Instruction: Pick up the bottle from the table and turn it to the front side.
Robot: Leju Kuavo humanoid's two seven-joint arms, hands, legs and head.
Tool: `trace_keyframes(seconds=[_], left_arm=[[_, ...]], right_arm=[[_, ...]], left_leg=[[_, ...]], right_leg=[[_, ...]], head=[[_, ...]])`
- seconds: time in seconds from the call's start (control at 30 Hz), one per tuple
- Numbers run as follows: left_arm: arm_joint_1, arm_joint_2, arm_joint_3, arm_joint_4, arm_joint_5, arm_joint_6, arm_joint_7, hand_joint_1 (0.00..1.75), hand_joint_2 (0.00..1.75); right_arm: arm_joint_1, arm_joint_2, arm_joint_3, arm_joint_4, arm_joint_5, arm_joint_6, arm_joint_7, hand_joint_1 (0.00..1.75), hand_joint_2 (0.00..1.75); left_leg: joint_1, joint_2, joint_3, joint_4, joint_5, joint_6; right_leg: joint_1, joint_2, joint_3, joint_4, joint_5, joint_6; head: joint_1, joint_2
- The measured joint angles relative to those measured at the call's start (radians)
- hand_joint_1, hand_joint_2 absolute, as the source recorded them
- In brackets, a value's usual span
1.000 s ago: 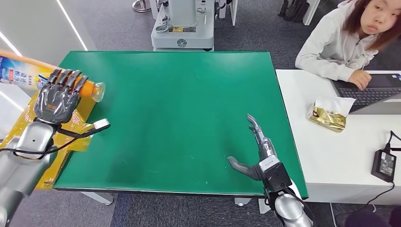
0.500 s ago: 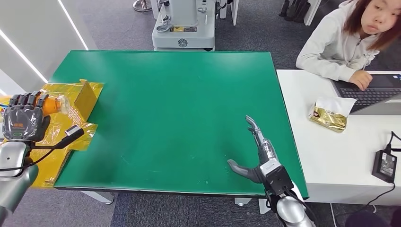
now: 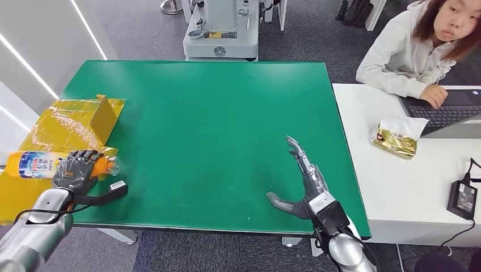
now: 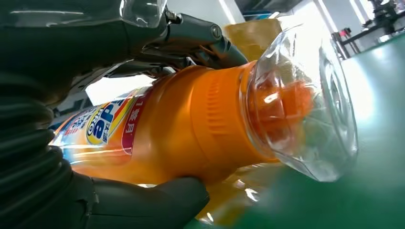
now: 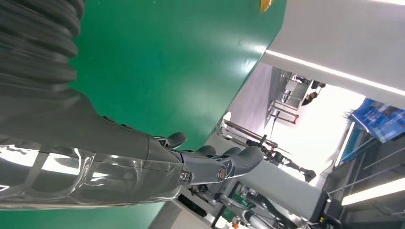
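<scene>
An orange bottle [image 3: 39, 164] with a blue and white label lies sideways in my left hand [image 3: 75, 171], over the yellow box at the green table's [image 3: 215, 113] near left corner. In the left wrist view my fingers wrap the bottle's [image 4: 191, 124] orange body, and its clear cap end points away from the hand [image 4: 95, 191]. My right hand [image 3: 303, 184] hovers above the table's near right part with fingers spread and nothing in it; the right wrist view shows the same empty hand [image 5: 200, 162].
A flattened yellow foil box [image 3: 74, 122] lies on the table's left edge. A white desk [image 3: 397, 181] on the right holds a gold packet [image 3: 394, 141], a laptop [image 3: 448, 110] and a power adapter [image 3: 460, 195]. A person [image 3: 414, 51] sits there typing. A grey machine [image 3: 218, 28] stands beyond the table.
My left hand has carried the bottle down and toward me, from high at the far left to low over the near left corner. The right hand shifted slightly left.
</scene>
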Motion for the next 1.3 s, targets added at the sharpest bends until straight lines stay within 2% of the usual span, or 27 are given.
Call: trace_keyframes(seconds=[0.17, 0.2, 0.3, 0.33, 0.77, 0.9, 1.0, 1.17, 1.3], left_arm=[[-0.004, -0.042, -0.003, 0.021, 0.003, -0.035, -0.011, 1.75, 1.75], [-0.005, -0.048, -0.003, 0.022, 0.005, -0.042, -0.011, 1.68, 1.75], [-0.009, -0.062, -0.003, 0.026, 0.006, -0.051, -0.011, 0.37, 1.75], [-0.010, -0.068, -0.003, 0.027, 0.006, -0.051, -0.012, 0.00, 1.75], [-0.013, -0.102, -0.001, 0.029, 0.021, -0.007, 0.002, 0.00, 1.75], [-0.006, -0.132, 0.038, 0.029, 0.120, 0.011, -0.064, 0.00, 1.75], [0.010, -0.193, 0.103, 0.027, 0.241, 0.013, -0.182, 0.00, 1.75], [0.060, -0.343, 0.197, -0.016, 0.456, -0.017, -0.410, 0.00, 1.75], [0.097, -0.455, 0.208, -0.107, 0.605, -0.036, -0.466, 0.00, 1.75]], right_arm=[[-0.006, -0.004, 0.018, 0.004, -0.002, 0.000, 0.000, 0.00, 1.75], [-0.006, -0.005, 0.021, 0.004, -0.003, 0.000, 0.000, 0.00, 1.75], [-0.006, -0.012, 0.027, 0.004, -0.007, -0.001, -0.001, 0.00, 1.75], [-0.006, -0.016, 0.030, 0.004, -0.010, -0.001, -0.001, 0.00, 1.75], [0.001, -0.038, 0.047, 0.001, -0.020, -0.003, 0.002, 0.00, 1.75], [0.004, -0.043, 0.049, 0.001, -0.030, -0.003, 0.005, 0.00, 1.75], [0.007, -0.044, 0.049, 0.007, -0.043, -0.005, 0.002, 0.00, 1.75], [0.000, -0.038, 0.051, 0.034, -0.079, -0.006, -0.016, 0.00, 1.75], [-0.007, -0.013, 0.051, 0.055, -0.093, -0.006, -0.019, 0.00, 1.75]], left_leg=[[0.000, -0.001, 0.000, 0.000, 0.000, 0.000], [0.000, -0.001, 0.000, 0.000, 0.000, 0.000], [0.000, -0.002, 0.000, 0.000, 0.000, 0.000], [0.000, -0.002, 0.000, 0.000, 0.000, 0.000], [0.000, -0.002, 0.002, 0.000, 0.000, 0.000], [0.000, -0.003, 0.002, 0.000, 0.000, 0.000], [-0.001, -0.003, 0.002, 0.000, 0.001, 0.000], [-0.001, -0.004, 0.000, 0.001, 0.000, 0.001], [-0.001, -0.004, 0.000, 0.002, 0.000, 0.001]], right_leg=[[0.000, -0.001, 0.000, 0.000, 0.000, 0.000], [0.000, -0.001, 0.000, 0.000, 0.000, 0.000], [0.000, -0.002, 0.001, 0.000, 0.000, 0.000], [0.000, -0.002, 0.001, 0.000, 0.000, 0.000], [0.000, -0.002, 0.002, 0.000, 0.000, 0.000], [0.000, -0.003, 0.003, 0.000, 0.000, 0.000], [-0.001, -0.004, 0.003, 0.000, 0.000, 0.001], [-0.001, -0.004, 0.002, -0.001, 0.001, 0.002], [-0.001, -0.004, 0.002, -0.001, 0.001, 0.002]], head=[[0.000, 0.000], [0.000, 0.000], [0.000, 0.000], [0.000, 0.000], [0.000, 0.000], [0.000, 0.000], [0.000, 0.000], [0.000, 0.000], [0.000, 0.000]])
